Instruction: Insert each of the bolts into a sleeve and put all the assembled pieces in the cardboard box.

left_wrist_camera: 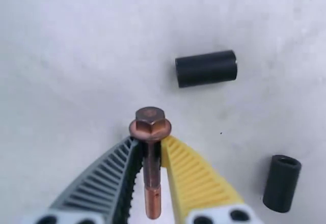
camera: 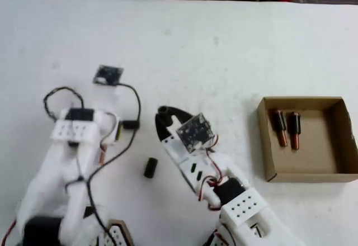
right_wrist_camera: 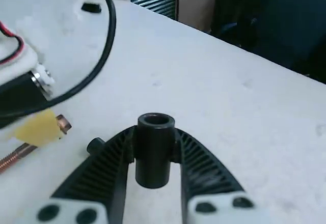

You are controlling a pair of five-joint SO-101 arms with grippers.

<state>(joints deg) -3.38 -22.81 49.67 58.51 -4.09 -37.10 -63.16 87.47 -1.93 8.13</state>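
1. Closest up: one copper bolt (left_wrist_camera: 151, 158), pinched by the shank in the left end effector (left_wrist_camera: 151, 141), with the grey and yellow fingers closed onto it and the hex head poking past the tips.
2. Equally close: one black held sleeve (right_wrist_camera: 153, 150), clamped between the black fingers of the right end effector (right_wrist_camera: 154, 133), open bore showing at the end beyond the tips.
3. Counted on the counter (camera: 224, 50) beyond the bolt's head: two loose sleeves, a lying sleeve (left_wrist_camera: 206, 68) and a second sleeve (left_wrist_camera: 281, 183), apart from each other and from the bolt.
4. Counted inside the cardboard box (camera: 268, 145): two, a first assembled piece (camera: 279, 127) just beside a second assembled piece (camera: 294, 129), near the far wall.
5. White, scuffed counter under everything; dark room past its far edge; black cable (camera: 134, 103) looping off the left arm.
6. Box well apart from the right end effector, out on that arm's right; bolt near the held sleeve, not touching it.
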